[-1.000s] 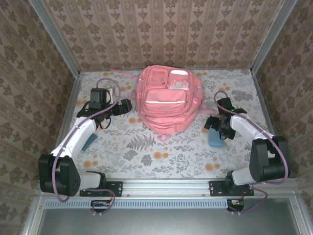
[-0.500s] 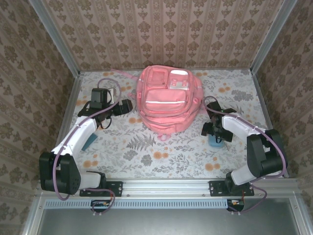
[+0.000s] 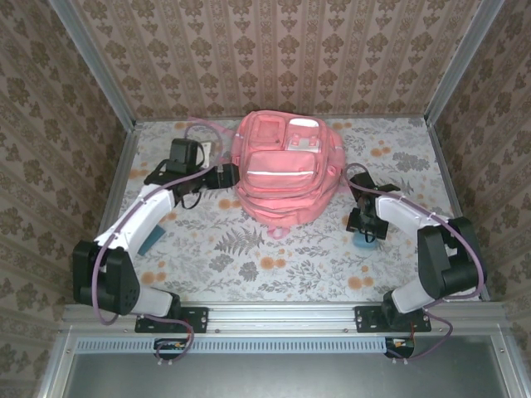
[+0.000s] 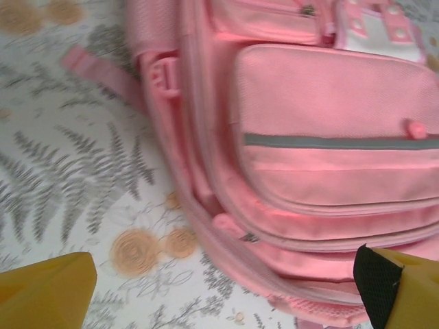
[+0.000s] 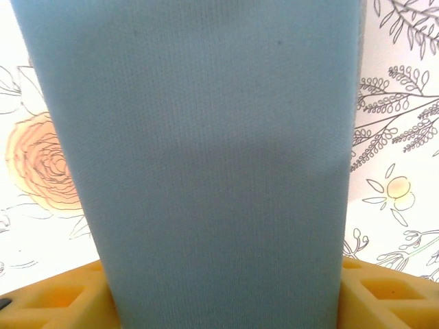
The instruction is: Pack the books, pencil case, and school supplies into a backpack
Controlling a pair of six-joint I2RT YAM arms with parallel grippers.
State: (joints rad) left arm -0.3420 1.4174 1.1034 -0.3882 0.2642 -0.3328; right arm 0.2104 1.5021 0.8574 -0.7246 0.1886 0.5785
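Right fingers [image 5: 48, 301] straddle the blue pouch [image 5: 206, 157] on the desk [image 3: 249, 257], right of the backpack [image 3: 278, 178]; pinch unclear to me; left fingers [image 4: 41, 288] spread beside it. I'd centre, squeeze firmly, lift straight.

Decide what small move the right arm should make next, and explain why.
Probably close the right gripper on the blue fabric case. In the wrist view the case lies between its yellow fingers, and from above the gripper sits low over it, beside the pink backpack. Whether the grip is already firm is unclear.
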